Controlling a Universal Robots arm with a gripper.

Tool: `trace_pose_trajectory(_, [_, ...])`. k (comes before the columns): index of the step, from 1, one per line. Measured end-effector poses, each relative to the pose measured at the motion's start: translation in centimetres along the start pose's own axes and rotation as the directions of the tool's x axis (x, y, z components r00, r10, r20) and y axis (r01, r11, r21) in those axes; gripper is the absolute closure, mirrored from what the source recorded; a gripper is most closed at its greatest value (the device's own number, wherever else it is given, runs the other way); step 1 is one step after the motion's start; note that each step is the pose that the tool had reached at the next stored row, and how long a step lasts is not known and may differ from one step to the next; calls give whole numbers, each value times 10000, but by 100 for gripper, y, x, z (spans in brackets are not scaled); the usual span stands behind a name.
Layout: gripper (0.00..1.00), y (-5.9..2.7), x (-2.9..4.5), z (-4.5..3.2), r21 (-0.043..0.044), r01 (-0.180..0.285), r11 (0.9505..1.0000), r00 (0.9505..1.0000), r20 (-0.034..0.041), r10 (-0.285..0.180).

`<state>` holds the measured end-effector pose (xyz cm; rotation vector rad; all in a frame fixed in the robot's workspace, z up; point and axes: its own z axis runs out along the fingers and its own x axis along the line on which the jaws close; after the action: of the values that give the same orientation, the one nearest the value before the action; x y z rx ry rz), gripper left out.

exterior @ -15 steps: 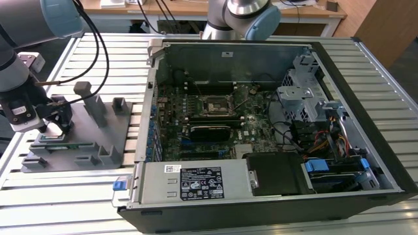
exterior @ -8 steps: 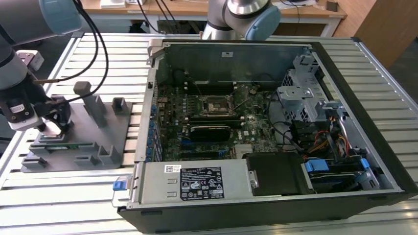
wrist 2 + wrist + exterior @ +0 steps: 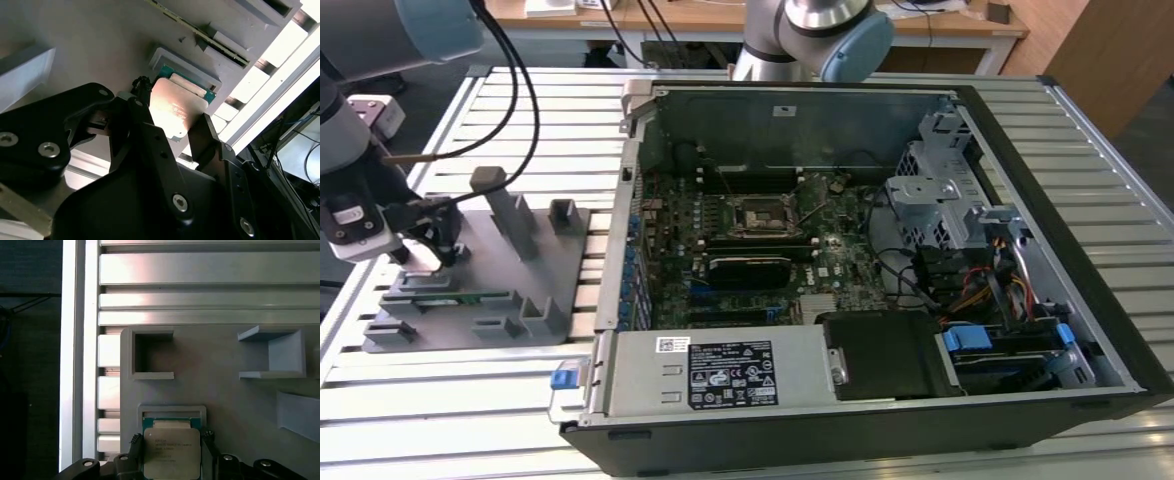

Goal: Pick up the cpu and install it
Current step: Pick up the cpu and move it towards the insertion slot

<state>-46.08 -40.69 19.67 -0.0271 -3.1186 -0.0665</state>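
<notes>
Cpu sits in a fixture pocket by the desk's edge at the exterior view's left, tool clenched on two opposite sides. It is probably light, stiff and fragile, best held by its edges.

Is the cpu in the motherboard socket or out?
Out. The gripper grips the cpu at the gray fixture, outside the computer case.
</notes>
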Motion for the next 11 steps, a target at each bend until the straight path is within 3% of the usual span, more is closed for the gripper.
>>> trace_pose_trajectory(11, [46, 2, 2, -69, -39, 0, 10000, 10000, -1, 0])
